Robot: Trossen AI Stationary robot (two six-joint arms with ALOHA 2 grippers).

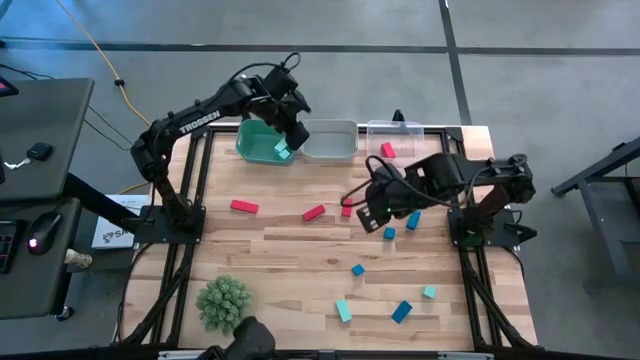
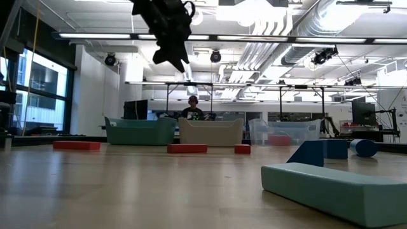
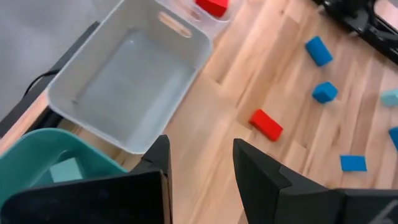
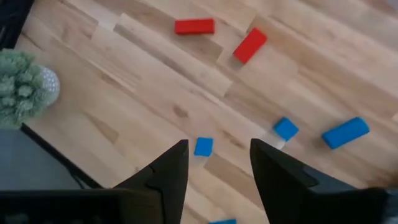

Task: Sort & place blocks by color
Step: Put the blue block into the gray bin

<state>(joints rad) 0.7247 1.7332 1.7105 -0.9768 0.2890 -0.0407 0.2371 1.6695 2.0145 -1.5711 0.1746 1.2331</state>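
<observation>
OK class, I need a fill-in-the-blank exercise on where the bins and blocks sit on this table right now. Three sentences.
1. The teal bin holds two blocks, coloured ____.
2. The grey bin between the other bins holds ____ blocks.
3. The clear bin holds one ____ block.

Missing words: teal; no; red

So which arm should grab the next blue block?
Probably the right: its open gripper hovers over the table's middle, blue blocks just beside it. The left gripper, open and empty, is over the teal bin.
</observation>
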